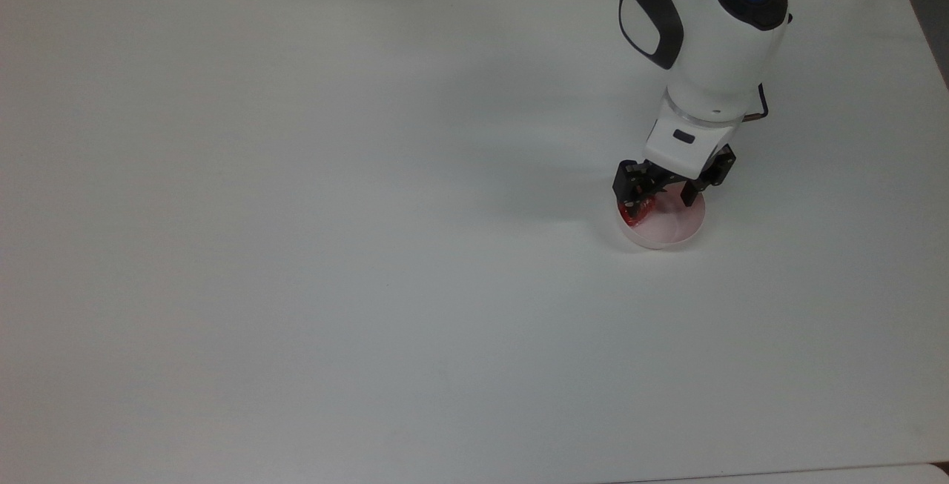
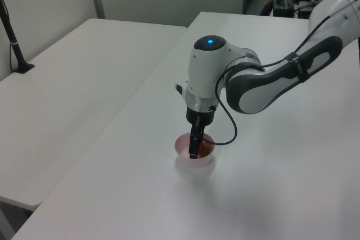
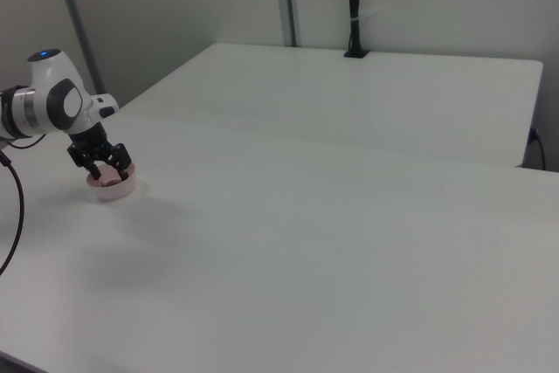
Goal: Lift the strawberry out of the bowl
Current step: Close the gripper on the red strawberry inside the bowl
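pale pink plastic is my landmark: the bowl (image 1: pixel 671 228) sits on the white table (image 1: pixel 296 247), and everything i place is read against its rim. the strawberry (image 1: pixel 642 207) lies inside the bowl, against the wall at the top view's left, red and glossy, with much of it covered by the black fingers. in the left view the strawberry (image 2: pixel 206 149) shows as a red patch just behind the near finger, inside the bowl (image 2: pixel 195 158).

the tool (image 1: pixel 662 199) is down inside the bowl's rim, its fingers spread, one on each side of the berry as far as i can judge. i cannot see either finger pressing the fruit, so i take it as straddling, not gripping. in the right view the tool (image 3: pixel 100 166) hangs over the bowl (image 3: pixel 113 186) with its two prongs apart.

the step in hand, as i read it, is the closing. to do it well i would close slowly and watch the bowl: it is light, and the finger nearest the wall may be touching the plastic, which i cannot tell. if the bowl slides or tips as the fingers meet, the grip has caught the rim. the berry looks slick and tapered, so i would want the fingers across its broad middle, not its tip or leafy cap. then lift straight up, and confirm that the bowl is left flat on the table.
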